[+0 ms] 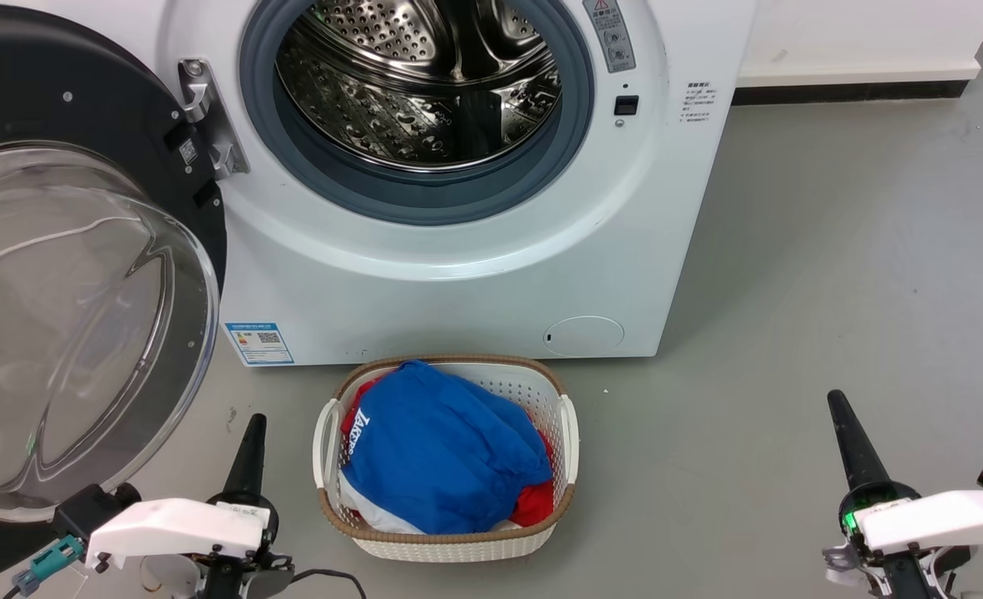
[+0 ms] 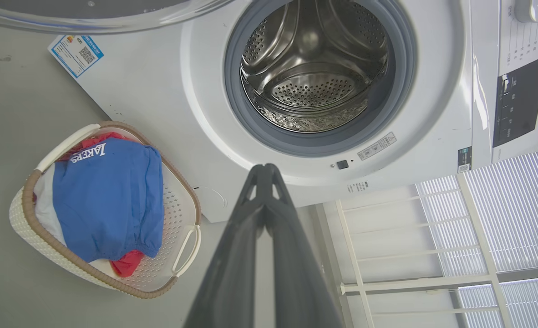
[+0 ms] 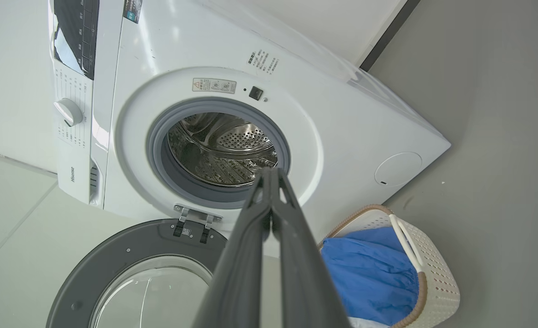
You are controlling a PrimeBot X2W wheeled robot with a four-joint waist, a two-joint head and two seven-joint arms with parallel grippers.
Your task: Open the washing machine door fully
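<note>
Two tools sit low in the head view with the open machine between and beyond them. Farthest left, the washing machine door [image 1: 76,316] stands swung wide off its opening. It hangs from a metal hinge [image 1: 209,116] on the left rim of the porthole, with its inner face and clear glass dome bulging out towards the robot. It is a round disc, so it has no long axis to speak of. Just below the door's lower edge is the left tool [image 1: 255,424], its dark fingers pressed together, pointing up the view and gripping nothing; the left wrist view shows the tips meeting [image 2: 264,168]. Next comes the washing machine [image 1: 458,274], its steel drum [image 1: 425,83] bare inside the grey gasket [image 1: 425,191], with a blue sticker [image 1: 259,341] low on its left and a small round flap [image 1: 583,335] low on its right. On the floor [image 1: 832,291] just in front stands a pale basket [image 1: 446,541] holding a blue garment [image 1: 442,457] over something red. Well to the right, the right tool [image 1: 837,399] also has its fingers closed on nothing.
</note>
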